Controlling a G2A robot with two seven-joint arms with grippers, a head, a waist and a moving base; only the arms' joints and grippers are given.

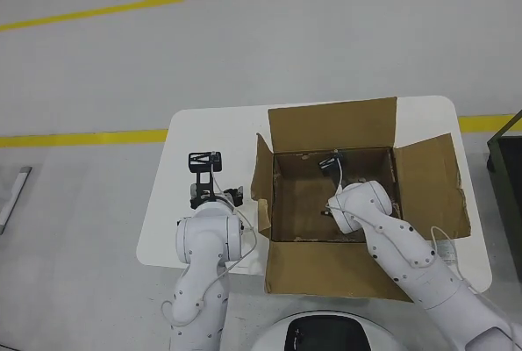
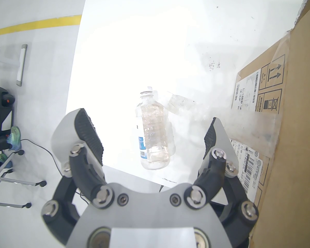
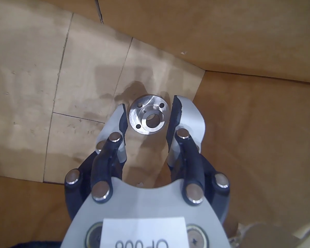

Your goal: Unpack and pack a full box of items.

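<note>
An open cardboard box (image 1: 331,116) stands on the right half of the white table (image 1: 208,123), flaps folded out. My right gripper (image 3: 149,101) is down inside it, open, with its pads (image 3: 175,119) close on either side of a round metal flange (image 3: 139,116) lying on the brown paper floor. A narrow gap shows on both sides. Left of the box, my left gripper (image 2: 147,116) hangs open above a clear, capless bottle (image 2: 153,140) that lies on the table near its front edge. The box's labelled side (image 2: 286,104) is next to that gripper.
A small clear plastic piece (image 2: 179,103) lies just beyond the bottle. The far left of the table is bare. A dark green cart (image 1: 515,202) stands off the table's right end. A grey bar (image 1: 10,202) lies on the floor to the left.
</note>
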